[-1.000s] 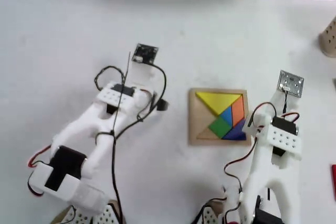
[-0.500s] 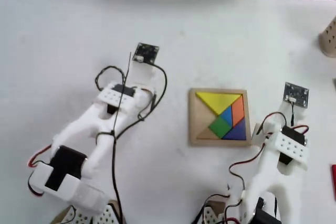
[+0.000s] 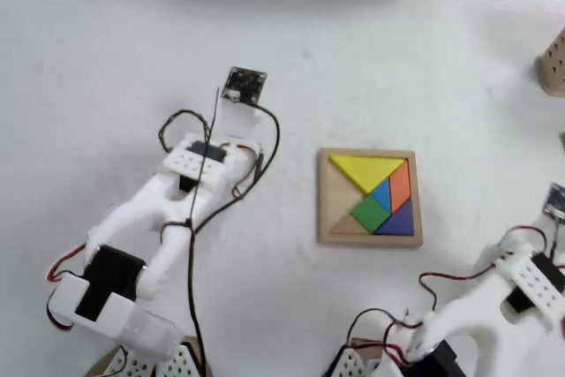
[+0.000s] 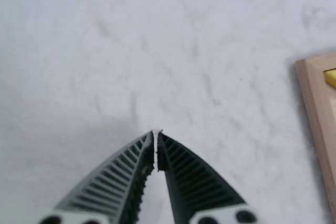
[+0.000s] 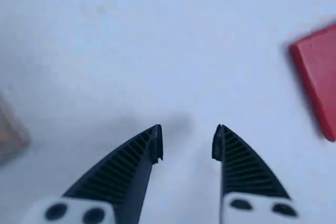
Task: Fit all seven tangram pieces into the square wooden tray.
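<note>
Your right gripper (image 5: 187, 142) is spread and empty over the table (image 3: 397, 59), with the red piece (image 5: 315, 77) near, probably to take it. Your left gripper (image 4: 156, 137) is pressed together, holding nothing, near the wooden tray (image 3: 323, 196), which is partly filled.
</note>
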Robot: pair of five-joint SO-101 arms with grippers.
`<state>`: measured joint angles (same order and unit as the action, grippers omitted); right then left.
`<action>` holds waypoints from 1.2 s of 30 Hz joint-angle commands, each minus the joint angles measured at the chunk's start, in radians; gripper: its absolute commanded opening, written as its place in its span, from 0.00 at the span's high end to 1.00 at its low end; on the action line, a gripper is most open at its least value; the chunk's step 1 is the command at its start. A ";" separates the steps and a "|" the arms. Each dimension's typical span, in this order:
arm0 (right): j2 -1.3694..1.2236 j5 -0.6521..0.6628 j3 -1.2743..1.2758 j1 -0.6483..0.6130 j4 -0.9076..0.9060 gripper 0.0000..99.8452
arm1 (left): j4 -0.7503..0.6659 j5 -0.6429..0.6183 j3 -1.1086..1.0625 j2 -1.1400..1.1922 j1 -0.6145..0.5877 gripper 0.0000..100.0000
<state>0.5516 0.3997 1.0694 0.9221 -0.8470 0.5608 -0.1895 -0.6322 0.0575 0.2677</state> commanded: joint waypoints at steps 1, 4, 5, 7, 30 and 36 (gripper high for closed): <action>0.031 0.005 -0.029 0.127 0.016 0.83 | -0.025 -0.028 0.028 -0.001 -0.015 0.96; 0.024 -0.130 -0.044 0.186 0.016 0.83 | -0.025 -0.028 0.028 -0.001 -0.015 0.96; 0.022 -0.184 -0.051 0.203 0.016 0.82 | -0.025 -0.028 0.028 -0.001 -0.015 0.96; 0.022 -0.276 -0.060 0.239 0.018 0.79 | -0.025 -0.028 0.028 -0.001 -0.015 0.96; -0.601 -0.124 -0.864 0.219 -0.348 0.78 | -0.025 -0.028 0.034 0.001 -0.036 0.96; -0.839 -0.123 -1.140 0.211 -0.426 0.78 | -0.025 -0.028 0.034 0.001 -0.036 0.96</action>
<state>-0.2355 0.2616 0.0767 1.1431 -1.2444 0.5593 -0.1895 -0.6322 0.0575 0.2417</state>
